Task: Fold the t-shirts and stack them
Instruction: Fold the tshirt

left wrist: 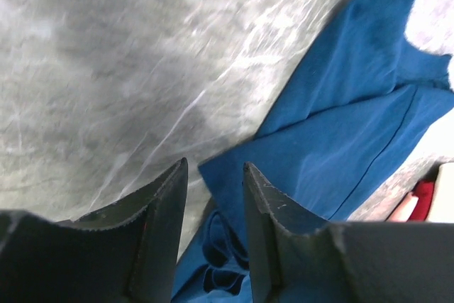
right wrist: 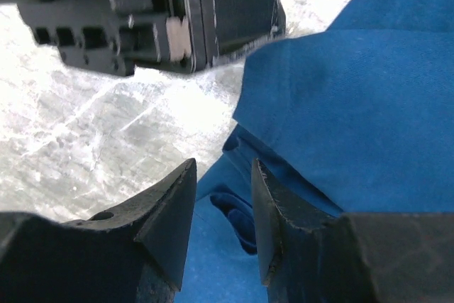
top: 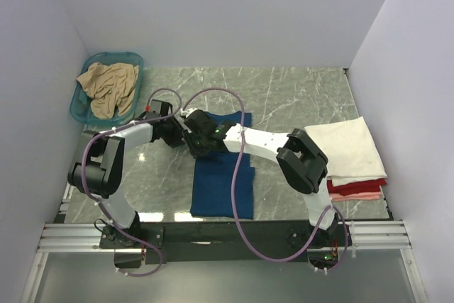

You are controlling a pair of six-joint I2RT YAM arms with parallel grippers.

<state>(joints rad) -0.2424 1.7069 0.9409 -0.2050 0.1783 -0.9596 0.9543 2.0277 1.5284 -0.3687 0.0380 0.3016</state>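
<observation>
The blue t-shirt is lying in the middle of the surface as a long narrow panel, its sides apparently already turned in. Both arms are reaching in together over that far left corner, probably because the fold there needs two hold points side by side. The left end effector is hanging just above the shirt's edge with its jaws parted and nothing pinched between them; the cloth is showing through the gap below. The right end effector is hovering close beside it, likewise released, over a small bunched tuck of blue fabric. The finished pile is sitting well apart at the right edge, likely to keep the working area free: the cream-white t-shirt is resting on top, the red t-shirt beneath it and the pink t-shirt lowest. The tan t-shirt is waiting crumpled in the teal basket at the far left corner, not yet folded. The surface is showing a grey marble pattern with pale veins, plain white walls are enclosing it on three sides, and purple cables are looping across the shirt.
</observation>
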